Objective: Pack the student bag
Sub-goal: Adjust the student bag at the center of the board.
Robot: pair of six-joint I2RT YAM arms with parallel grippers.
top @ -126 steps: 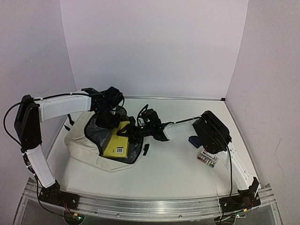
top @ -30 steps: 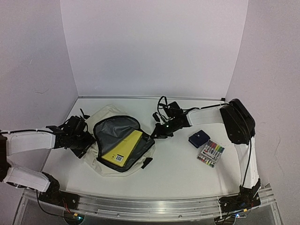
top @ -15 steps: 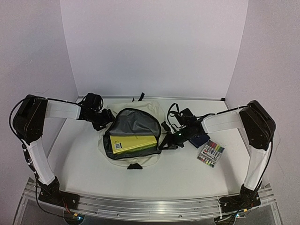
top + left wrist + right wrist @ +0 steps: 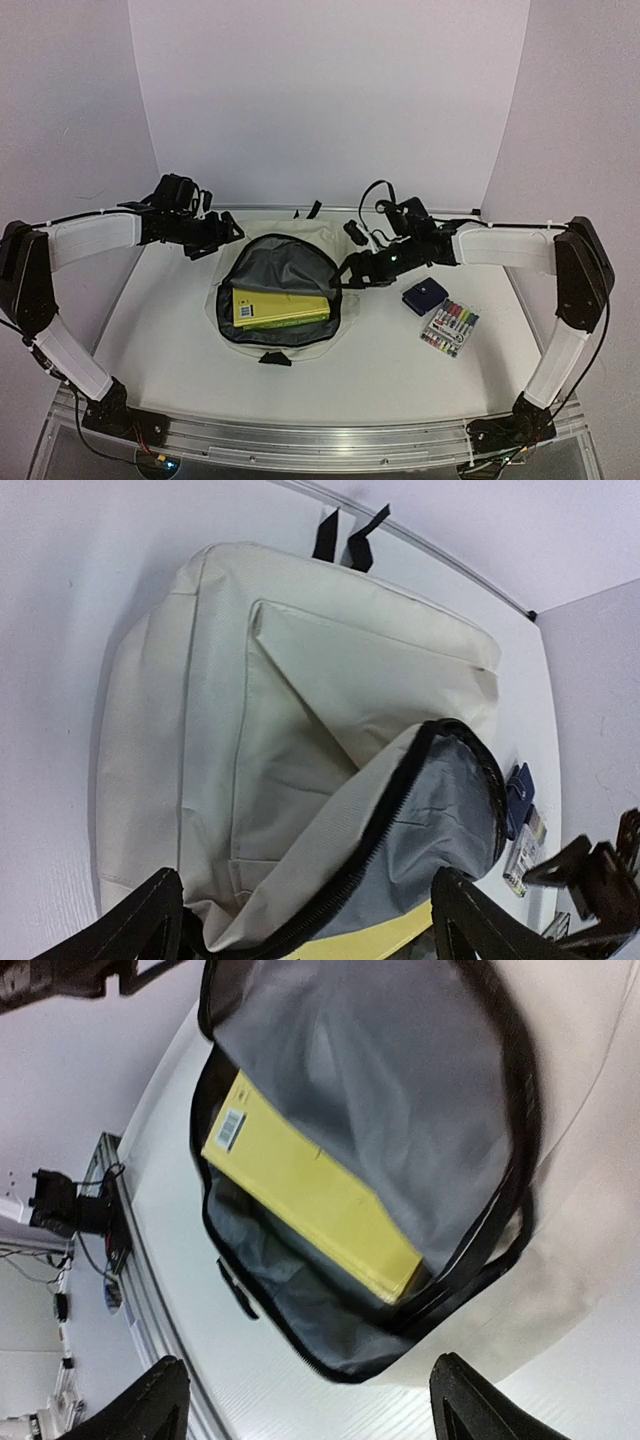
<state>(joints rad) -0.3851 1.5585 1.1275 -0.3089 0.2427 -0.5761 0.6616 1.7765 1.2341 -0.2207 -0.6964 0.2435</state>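
The student bag [image 4: 312,233] lies in the middle of the table, cream with a black zipper rim, its mouth gaping toward the near edge. A yellow book [image 4: 280,308] rests inside against the grey lining. My left gripper [image 4: 226,233] hovers open just off the bag's back left corner. In the left wrist view its fingers [image 4: 150,925] straddle the cream fabric [image 4: 300,680] without pinching it. My right gripper [image 4: 350,276] stands open by the bag's right rim. The right wrist view looks down on the yellow book [image 4: 310,1175], and the right gripper [image 4: 315,1412] has nothing between its fingers.
A small navy pouch [image 4: 424,296] lies to the right of the bag. A flat set of coloured markers [image 4: 450,328] sits nearer the front right. Walls close off the back and both sides.
The right gripper has opened and let go of the bag's right edge. The left gripper has drawn back to the left and opened wider. The bag has settled with its mouth facing front.
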